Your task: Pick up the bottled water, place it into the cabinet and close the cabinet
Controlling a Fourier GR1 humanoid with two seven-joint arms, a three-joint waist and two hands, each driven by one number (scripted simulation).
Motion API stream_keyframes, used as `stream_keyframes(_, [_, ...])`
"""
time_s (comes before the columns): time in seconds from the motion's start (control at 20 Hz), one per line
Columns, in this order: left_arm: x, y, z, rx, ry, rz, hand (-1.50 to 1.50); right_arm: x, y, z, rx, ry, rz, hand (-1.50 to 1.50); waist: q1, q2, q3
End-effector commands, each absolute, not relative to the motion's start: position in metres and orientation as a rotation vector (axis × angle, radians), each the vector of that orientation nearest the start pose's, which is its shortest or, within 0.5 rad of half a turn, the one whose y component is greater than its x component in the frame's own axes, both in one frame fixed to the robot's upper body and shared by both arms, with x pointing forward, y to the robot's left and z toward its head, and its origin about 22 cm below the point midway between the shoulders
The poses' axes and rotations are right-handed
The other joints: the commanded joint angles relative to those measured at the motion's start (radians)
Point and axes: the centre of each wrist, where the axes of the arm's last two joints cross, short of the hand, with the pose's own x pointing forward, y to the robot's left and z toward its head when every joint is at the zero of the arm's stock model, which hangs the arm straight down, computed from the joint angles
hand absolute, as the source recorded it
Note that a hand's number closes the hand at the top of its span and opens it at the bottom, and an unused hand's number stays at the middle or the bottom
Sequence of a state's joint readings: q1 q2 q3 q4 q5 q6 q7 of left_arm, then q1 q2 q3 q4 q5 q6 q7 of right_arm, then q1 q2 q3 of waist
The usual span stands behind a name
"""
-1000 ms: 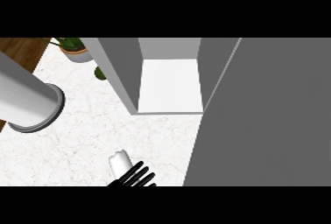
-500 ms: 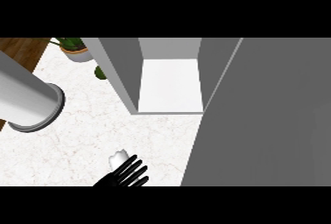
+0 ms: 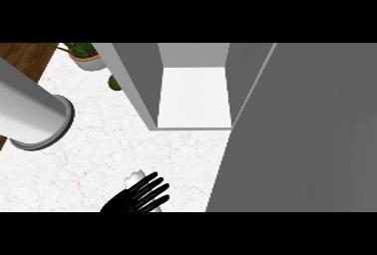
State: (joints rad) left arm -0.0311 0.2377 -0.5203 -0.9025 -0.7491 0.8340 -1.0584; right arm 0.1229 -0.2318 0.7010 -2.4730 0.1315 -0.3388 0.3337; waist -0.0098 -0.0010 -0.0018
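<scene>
Bottled water (image 3: 135, 178) on counter (image 3: 110, 149) near front edge, cabinet (image 3: 193, 97) behind, plant (image 3: 87, 54) back left.

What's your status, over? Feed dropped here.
Left black hand open, partly covering white-capped water bottle. Bottle on white marble counter. Grey cabinet door open.

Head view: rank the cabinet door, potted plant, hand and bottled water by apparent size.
1. cabinet door, largest by far.
2. left hand, partly cut off at the lower edge.
3. potted plant.
4. bottled water; only its top shows past the hand, so its rank is unsure.
</scene>
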Motion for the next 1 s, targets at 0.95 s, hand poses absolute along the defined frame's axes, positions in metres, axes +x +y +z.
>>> stream_keyframes(0.95, [0.174,0.168,-0.145,-0.188,4.297,0.504,1.50,0.107,-0.154,0.163,0.293,-2.000,0.213,-1.50,-0.002,0.021,-0.022])
